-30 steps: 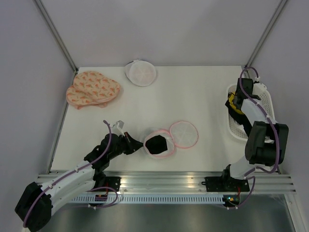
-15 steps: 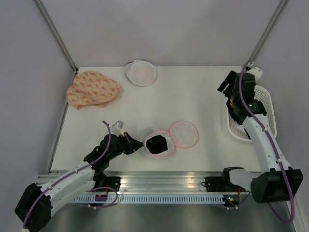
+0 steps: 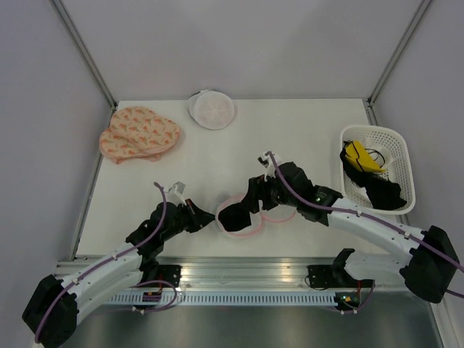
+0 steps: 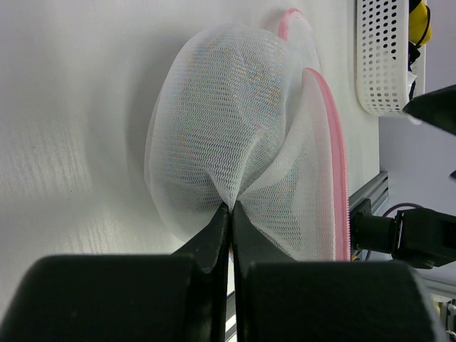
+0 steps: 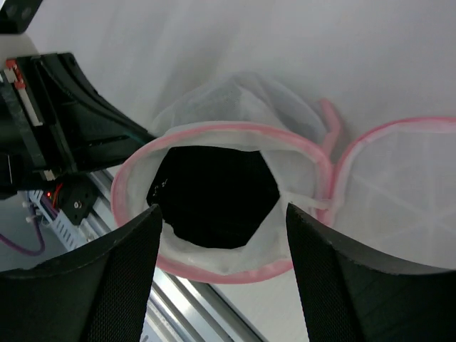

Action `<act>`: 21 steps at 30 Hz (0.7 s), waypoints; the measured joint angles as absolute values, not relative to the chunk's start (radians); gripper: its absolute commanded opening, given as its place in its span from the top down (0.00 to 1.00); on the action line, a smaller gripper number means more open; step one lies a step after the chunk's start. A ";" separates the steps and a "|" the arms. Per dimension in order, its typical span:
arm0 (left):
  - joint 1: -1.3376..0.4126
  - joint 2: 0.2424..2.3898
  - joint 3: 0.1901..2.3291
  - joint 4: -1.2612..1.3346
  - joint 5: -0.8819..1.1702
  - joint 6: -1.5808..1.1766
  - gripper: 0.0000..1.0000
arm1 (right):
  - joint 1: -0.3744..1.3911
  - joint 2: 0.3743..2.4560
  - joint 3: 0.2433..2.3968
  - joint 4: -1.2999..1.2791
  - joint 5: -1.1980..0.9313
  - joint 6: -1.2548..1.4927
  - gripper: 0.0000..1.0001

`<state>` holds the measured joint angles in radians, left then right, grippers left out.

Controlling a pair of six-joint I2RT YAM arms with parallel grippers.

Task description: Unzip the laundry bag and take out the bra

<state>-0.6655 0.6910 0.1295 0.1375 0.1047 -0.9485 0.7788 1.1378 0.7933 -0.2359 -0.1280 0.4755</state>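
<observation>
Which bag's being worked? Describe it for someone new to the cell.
On the white table, look at the middle of the near edge: a round white mesh bag with pink trim. Unlike the similar bag at the far edge, it lies open, with a black garment inside and the left gripper pinching its mesh.

Right end effector (image 5: 221, 210) — now spread — swung from basket (image 3: 371, 129) to laundry bag (image 4: 214, 128).

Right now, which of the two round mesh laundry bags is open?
The nearer, pink-rimmed bag: its mouth gapes wide with the black bra showing inside. The white bag farther back lies flat and closed.
</observation>
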 measured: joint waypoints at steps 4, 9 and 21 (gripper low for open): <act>-0.665 0.691 0.130 0.139 0.105 -0.953 0.98 | 0.887 1.218 0.788 -0.164 -0.129 0.493 0.25; -0.665 0.680 0.130 0.144 0.106 -0.961 0.98 | 0.957 1.361 0.788 -0.090 -0.125 0.508 0.27; -0.665 0.667 0.111 0.165 0.108 -0.976 0.98 | 1.034 1.615 0.854 -0.061 0.065 0.515 0.27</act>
